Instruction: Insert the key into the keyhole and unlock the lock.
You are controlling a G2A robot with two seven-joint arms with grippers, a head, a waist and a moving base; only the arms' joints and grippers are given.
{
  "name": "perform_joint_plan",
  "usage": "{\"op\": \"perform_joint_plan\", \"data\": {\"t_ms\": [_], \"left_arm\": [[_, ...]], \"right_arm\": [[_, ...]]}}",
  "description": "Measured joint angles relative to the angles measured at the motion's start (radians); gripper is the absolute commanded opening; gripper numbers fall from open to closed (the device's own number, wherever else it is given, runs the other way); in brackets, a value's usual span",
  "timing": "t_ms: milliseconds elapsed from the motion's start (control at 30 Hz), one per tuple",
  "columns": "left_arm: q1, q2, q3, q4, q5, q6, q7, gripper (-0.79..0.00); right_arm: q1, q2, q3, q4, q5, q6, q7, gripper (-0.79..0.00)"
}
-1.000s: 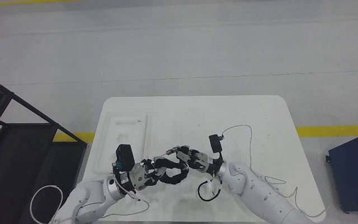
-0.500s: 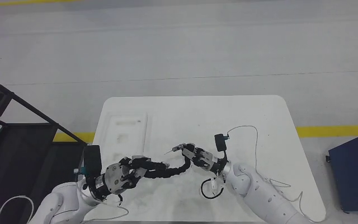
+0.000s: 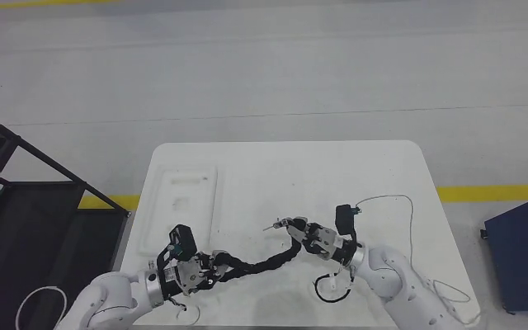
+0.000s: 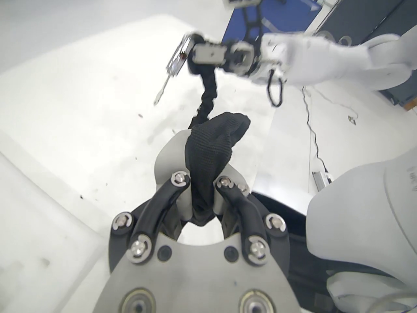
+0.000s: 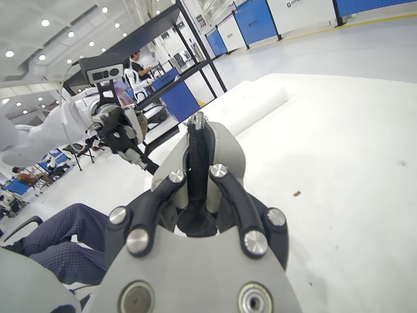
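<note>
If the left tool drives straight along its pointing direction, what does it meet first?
Past the black cable lock the left tool grips, probably the right tool holding the lock's other end with the key dangling; depth is unclear.

Black cable lock (image 3: 264,266): sleeve of knitted cloth, matt, coarse in weave, bunched into ribs along its length.
Silver lock head (image 4: 178,56), at one end of the cable lock: bare metal, bright and polished. The thin metal key (image 4: 162,90) projecting from it is blurred but equally shiny.
Left gripper (image 4: 202,167), clamped on the cable lock's cloth: pale grey fingers (image 4: 166,162) of smooth matt plastic; black links semi-gloss; round screw heads of bright metal.
Right gripper (image 5: 197,141), clamped on the cable lock: same materials and finish.
White table (image 3: 371,181), under the cable lock: smooth, matt, flecked with dark specks.
White rectangular tray (image 3: 188,202), well apart from the cable lock: matt, apparently plastic.
</note>
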Motion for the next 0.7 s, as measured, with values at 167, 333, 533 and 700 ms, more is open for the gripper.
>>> {"op": "perform_joint_plan", "data": {"t_ms": [167, 333, 533, 700], "left_arm": [[-0.113, -0.013, 0.165, 0.064, 0.063, 0.114, -0.083, -0.785], [-0.219, -0.031, 0.303, 0.136, 0.098, 0.194, -0.106, -0.785], [-0.312, -0.059, 0.424, 0.19, 0.275, 0.362, 0.028, 0.0], [-0.38, -0.079, 0.462, 0.23, 0.235, 0.476, 0.058, 0.0]], "right_arm": [[-0.125, 0.033, 0.092, -0.166, -0.062, 0.047, 0.122, -0.785], [-0.193, 0.047, 0.128, -0.252, -0.099, 0.074, 0.185, -0.785], [-0.187, 0.045, 0.121, -0.234, -0.08, 0.076, 0.174, -0.785], [-0.167, 0.041, 0.102, -0.215, -0.081, 0.078, 0.164, -0.785]]}}
